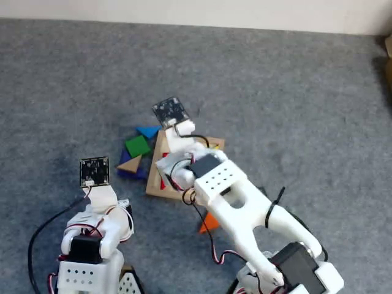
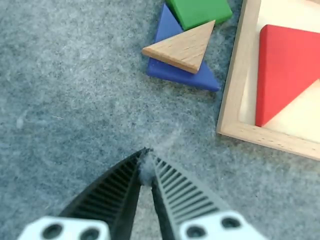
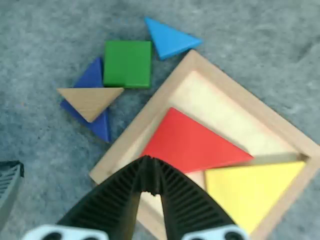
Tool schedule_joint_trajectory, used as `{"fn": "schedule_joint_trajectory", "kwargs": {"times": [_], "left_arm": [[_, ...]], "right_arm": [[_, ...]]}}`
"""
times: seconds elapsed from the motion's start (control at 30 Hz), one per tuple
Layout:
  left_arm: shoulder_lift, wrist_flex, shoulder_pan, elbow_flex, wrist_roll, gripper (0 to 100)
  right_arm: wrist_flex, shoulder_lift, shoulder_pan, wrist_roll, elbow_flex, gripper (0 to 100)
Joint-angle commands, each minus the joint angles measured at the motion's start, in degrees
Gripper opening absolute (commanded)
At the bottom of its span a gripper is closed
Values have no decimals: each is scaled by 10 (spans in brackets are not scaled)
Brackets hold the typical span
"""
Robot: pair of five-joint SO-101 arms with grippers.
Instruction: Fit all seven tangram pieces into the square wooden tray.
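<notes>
The square wooden tray holds a red triangle and a yellow triangle. My right gripper hangs shut and empty over the tray's near corner, by the red triangle's edge. On the carpet beside the tray lie a green square, a light blue triangle, and a plain wooden triangle resting on a dark blue piece. My left gripper is shut on nothing, above bare carpet a short way from the wooden triangle and the tray rim.
An orange piece lies on the carpet partly under the right arm, on the near side of the tray. Grey carpet stretches open to the left and far side. The left arm stands at the lower left.
</notes>
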Motion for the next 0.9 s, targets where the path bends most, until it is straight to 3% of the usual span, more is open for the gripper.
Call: {"fn": "schedule_joint_trajectory", "kwargs": {"times": [0.0, 0.27, 0.53, 0.77, 0.87], "left_arm": [[-2, 3, -4, 11, -4, 5], [-2, 3, -4, 11, -4, 5], [-2, 3, -4, 11, -4, 5], [-2, 3, -4, 11, -4, 5], [-2, 3, -4, 11, -4, 5]], "right_arm": [[-69, 7, -11, -4, 12, 5], [-104, 51, -41, -3, 22, 5], [-102, 54, -15, -3, 21, 15], [-46, 58, 14, -7, 17, 252], [-49, 58, 30, -7, 16, 297]]}}
